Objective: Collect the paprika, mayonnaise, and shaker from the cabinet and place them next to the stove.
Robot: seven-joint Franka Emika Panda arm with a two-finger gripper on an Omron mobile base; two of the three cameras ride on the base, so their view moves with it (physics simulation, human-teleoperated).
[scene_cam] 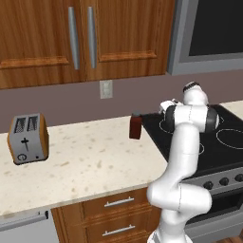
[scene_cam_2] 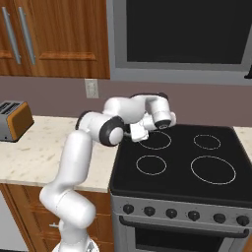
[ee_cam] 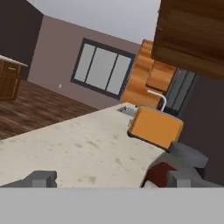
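Note:
The paprika, a small dark red-brown bottle, stands upright on the pale counter right at the left edge of the stove. My gripper is open, its tips spread wide and low over the counter. In the hand view the paprika shows as a dark red patch close to the inner side of the right fingertip; I cannot tell whether they touch. The hand hovers over the stove's back left corner. The cabinet doors are shut. The mayonnaise and shaker are out of view.
A toaster stands on the counter far to the left, also in the hand view. A microwave hangs above the stove. A wall outlet sits below the cabinet. Drawers run under the counter.

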